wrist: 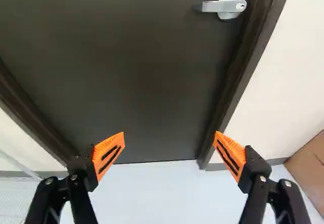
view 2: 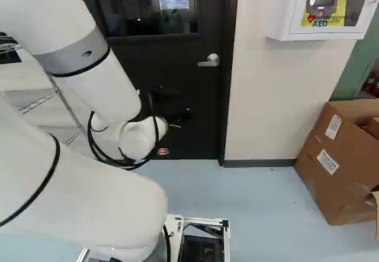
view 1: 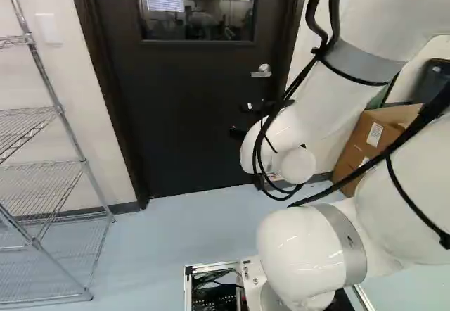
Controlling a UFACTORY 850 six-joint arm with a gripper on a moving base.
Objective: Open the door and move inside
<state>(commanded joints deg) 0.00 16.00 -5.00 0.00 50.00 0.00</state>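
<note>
My gripper [view 1: 242, 120] shows small and dark in front of the black door [view 1: 183, 107], below the height of its handle [view 1: 262, 71]. In the wrist view the gripper [wrist: 169, 139] is open, its two orange-padded fingers wide apart with nothing between them. The closed door [wrist: 126, 67] fills the space ahead of it. The silver lever handle [wrist: 228, 4] is ahead and off toward the same side as the box, away from both fingers. The right base view shows the handle [view 2: 209, 60] near the door's edge, right of the arm.
A wire shelf [view 1: 42, 163] stands left of the door. To the door's right are a pale wall [view 2: 266, 102], a white AED cabinet [view 2: 323, 35] and a cardboard box [view 2: 331, 173] on the floor. Blue-grey floor [view 1: 169, 233] lies between base and door.
</note>
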